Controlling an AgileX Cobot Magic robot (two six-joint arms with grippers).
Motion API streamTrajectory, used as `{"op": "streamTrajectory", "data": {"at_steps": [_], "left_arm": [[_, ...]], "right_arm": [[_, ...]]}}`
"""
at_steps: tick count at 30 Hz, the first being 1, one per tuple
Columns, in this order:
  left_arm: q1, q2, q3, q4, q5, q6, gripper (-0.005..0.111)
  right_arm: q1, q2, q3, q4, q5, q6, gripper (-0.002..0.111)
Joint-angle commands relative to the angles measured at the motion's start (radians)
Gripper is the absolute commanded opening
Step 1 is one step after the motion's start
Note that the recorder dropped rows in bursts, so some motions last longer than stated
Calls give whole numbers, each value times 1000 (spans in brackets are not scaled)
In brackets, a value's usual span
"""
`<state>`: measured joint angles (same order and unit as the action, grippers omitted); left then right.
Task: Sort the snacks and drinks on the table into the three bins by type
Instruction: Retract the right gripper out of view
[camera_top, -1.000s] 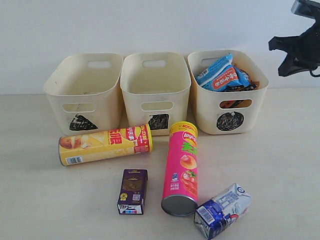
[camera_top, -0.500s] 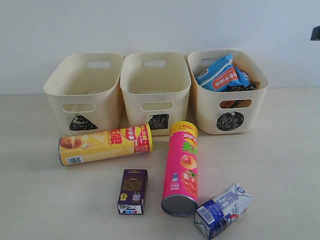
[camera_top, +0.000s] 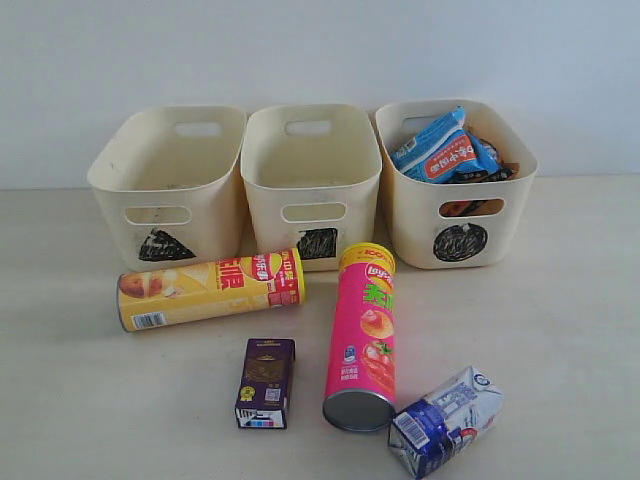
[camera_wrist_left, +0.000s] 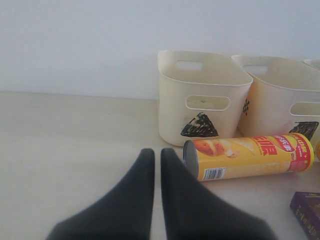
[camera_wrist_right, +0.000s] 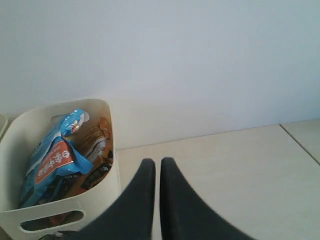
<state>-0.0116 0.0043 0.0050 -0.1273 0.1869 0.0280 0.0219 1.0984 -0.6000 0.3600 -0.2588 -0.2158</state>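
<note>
While the tapered left gripper (camera_wrist_left: 156, 155) and right gripper (camera_wrist_right: 156, 163) stood pinched shut, empty, the glossy yellow tube (camera_top: 210, 290), pink tube (camera_top: 362, 335), purple carton (camera_top: 266, 382) and dented blue-white carton (camera_top: 445, 420) lay on the pale grained table (camera_top: 570, 340), crinkly foil packets (camera_top: 440, 150) filling the circle-marked cream bin (camera_top: 410, 230).

Bins (camera_top: 266, 216) matt cream plastic; pink tube (camera_top: 364, 330) glossy, metal end; table (camera_top: 560, 300) matt wood grain

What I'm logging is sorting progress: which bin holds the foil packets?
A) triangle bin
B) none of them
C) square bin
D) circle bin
D: the foil packets lie inside the bin marked with a circle, at the right end of the row in the exterior view.
</note>
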Motion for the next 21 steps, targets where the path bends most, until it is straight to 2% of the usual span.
{"op": "streamTrajectory", "data": {"at_steps": [1,7,14,21], "left_arm": [[1,-4,-5,-7,-6,-9,4],[1,-4,-5,-7,-6,-9,4],[1,-4,-5,-7,-6,-9,4],[1,-4,-5,-7,-6,-9,4]], "right_arm": [[9,-130,53,-13,25,7,0],[9,-409,204,-11,75,10,0],[11,-533,263,-11,176,10,0],[140,-693,263,-7,265,5,0]]}}
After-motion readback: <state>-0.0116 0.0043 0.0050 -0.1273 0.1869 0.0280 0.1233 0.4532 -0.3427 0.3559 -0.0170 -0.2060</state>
